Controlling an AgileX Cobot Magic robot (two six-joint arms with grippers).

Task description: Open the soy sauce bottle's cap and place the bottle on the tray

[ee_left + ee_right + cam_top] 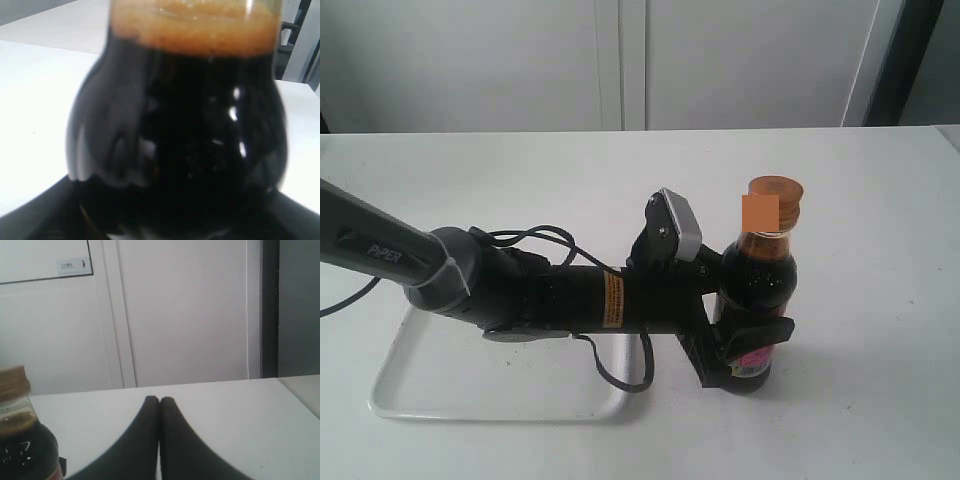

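- While the soy sauce bottle [758, 290] stands upright on the desk [880, 400] beside the tray [400, 385], the left gripper [745, 345] pinches its lower body
- Its cap [776, 190] looks unopened; step in hand is steadying
- Right gripper [160, 405], fingers pressed together, must next reach and flip it

The right gripper [159, 410] shows as two dark fingers [142, 440] pressed together at their tips, with nothing between them, above a white worktop [240, 410]. At one edge of the picture stands the soy sauce bottle [22, 445], its glass full of dark liquid, with the copper-orange cap [12, 382] on top and apart from the gripper. Behind the worktop are pale wall panels [185, 310], one carrying a small sign [74, 265], and a dark vertical strip [270, 307].
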